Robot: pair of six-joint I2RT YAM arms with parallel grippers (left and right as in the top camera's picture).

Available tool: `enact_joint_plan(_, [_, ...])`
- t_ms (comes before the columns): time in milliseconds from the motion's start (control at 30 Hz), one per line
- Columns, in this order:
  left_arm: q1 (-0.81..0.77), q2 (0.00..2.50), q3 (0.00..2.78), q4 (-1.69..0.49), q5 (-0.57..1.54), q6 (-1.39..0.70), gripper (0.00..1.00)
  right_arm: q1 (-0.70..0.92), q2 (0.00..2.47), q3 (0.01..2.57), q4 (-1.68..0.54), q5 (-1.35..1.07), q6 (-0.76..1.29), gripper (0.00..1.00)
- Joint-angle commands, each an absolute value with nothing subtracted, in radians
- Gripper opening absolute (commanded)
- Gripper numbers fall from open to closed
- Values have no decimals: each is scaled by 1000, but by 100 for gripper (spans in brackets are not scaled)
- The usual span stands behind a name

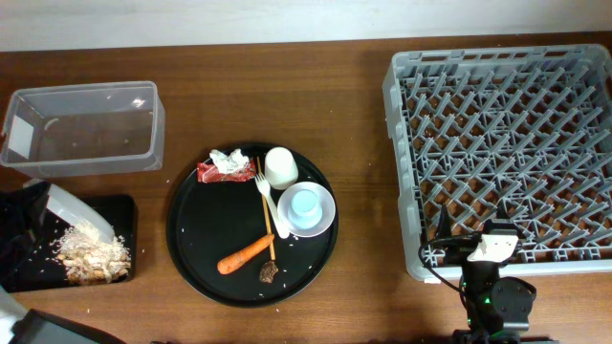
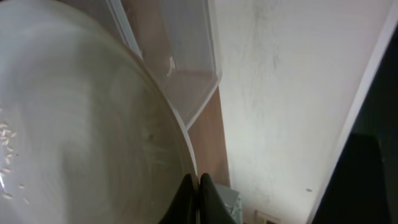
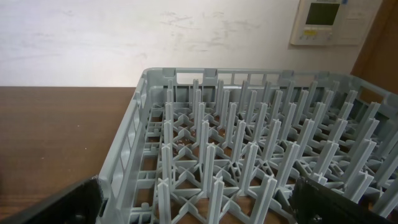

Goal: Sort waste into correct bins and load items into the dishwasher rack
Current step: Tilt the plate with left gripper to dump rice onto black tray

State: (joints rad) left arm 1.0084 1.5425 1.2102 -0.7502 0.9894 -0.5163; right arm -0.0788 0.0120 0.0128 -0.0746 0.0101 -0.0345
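Observation:
My left gripper (image 1: 40, 199) (image 2: 198, 186) is shut on the rim of the white plate (image 1: 75, 206) (image 2: 81, 124), which is tilted over the flat black tray (image 1: 126, 215). A beige rice heap (image 1: 91, 256) lies on that tray, and a few grains cling to the plate. The clear tub (image 1: 81, 129) (image 2: 186, 62) stands just behind. My right gripper (image 1: 475, 241) (image 3: 199, 208) is open at the front left edge of the grey dishwasher rack (image 1: 402, 172) (image 3: 134, 137), with nothing between its fingers.
The round black tray (image 1: 196, 239) carries a carrot (image 1: 246, 255), a dark scrap (image 1: 269, 272), a red wrapper (image 1: 208, 172) with crumpled white paper (image 1: 228, 162), a white cup (image 1: 280, 166), a bowl (image 1: 323, 218) holding a light-blue cup (image 1: 304, 204), a fork (image 1: 272, 205) and a wooden stick (image 1: 271, 244).

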Motion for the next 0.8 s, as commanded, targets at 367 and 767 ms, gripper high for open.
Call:
enact_joint_plan(367, [1046, 1522, 1231, -838, 1005, -481, 1, -80, 6, 6, -78, 12, -38, 99])
enact_joint_plan(767, [1068, 1522, 1231, -822, 1090, -455, 1, -80, 6, 6, -78, 12, -38, 99])
